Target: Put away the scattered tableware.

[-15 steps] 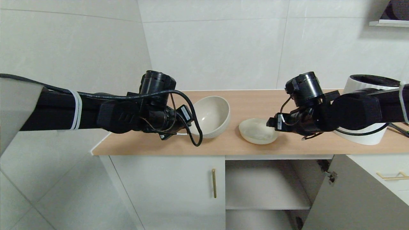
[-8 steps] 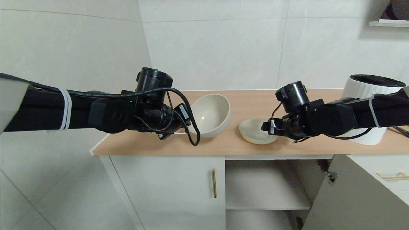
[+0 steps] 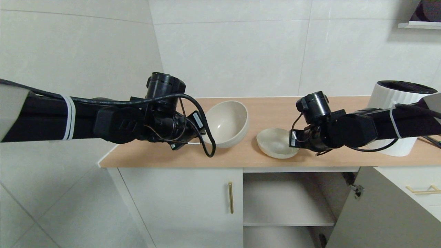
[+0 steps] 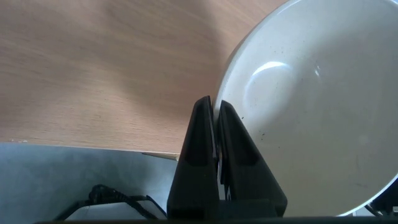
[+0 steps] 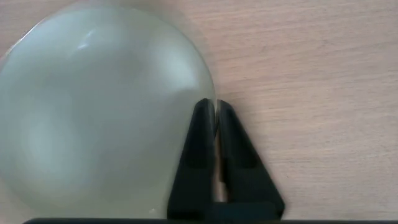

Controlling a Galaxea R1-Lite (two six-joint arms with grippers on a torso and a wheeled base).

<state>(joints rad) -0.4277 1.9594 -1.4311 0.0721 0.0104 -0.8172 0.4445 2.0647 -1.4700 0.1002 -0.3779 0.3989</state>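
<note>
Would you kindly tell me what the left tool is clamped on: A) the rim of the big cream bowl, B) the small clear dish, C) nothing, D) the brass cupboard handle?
A: in the left wrist view the left tool is shut on the rim of the big cream bowl.

Beige bowl [image 3: 229,122], frosted dish [image 3: 275,146] (both tilted).

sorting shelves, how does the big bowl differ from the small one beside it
The big bowl is deep and opaque cream; the small bowl is shallow and pale, translucent. The big bowl is tipped steeply towards the robot; the small bowl is tilted less. Shared: each rim is pinched, by the left claw and right claw.
</note>
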